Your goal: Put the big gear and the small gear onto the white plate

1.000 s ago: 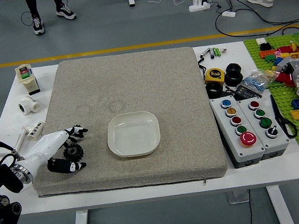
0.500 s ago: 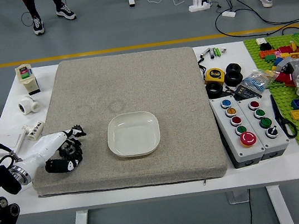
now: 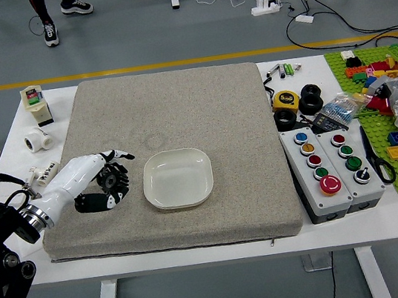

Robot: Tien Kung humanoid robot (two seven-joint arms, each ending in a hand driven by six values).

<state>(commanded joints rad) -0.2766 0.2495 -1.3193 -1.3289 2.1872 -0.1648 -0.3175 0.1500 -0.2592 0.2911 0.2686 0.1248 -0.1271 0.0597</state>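
The left robot hand [image 3: 83, 175] grips a dark gear [image 3: 112, 179] between thumb and fingers, just left of the white plate [image 3: 178, 178], presumably to carry it right and release it there. Which gear this is, I cannot tell; no second one shows clearly. The mat [image 3: 199, 96] on the bench [image 3: 67, 270] probably cushions the setting-down.

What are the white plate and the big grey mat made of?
The white plate looks like hard, smooth plastic or glazed ceramic: it's pale with a bit of shine, but I can't tell which. The grey mat seems to be covered in felt or woven cloth, because it looks dull, soft and speckled. I can't see what's inside.
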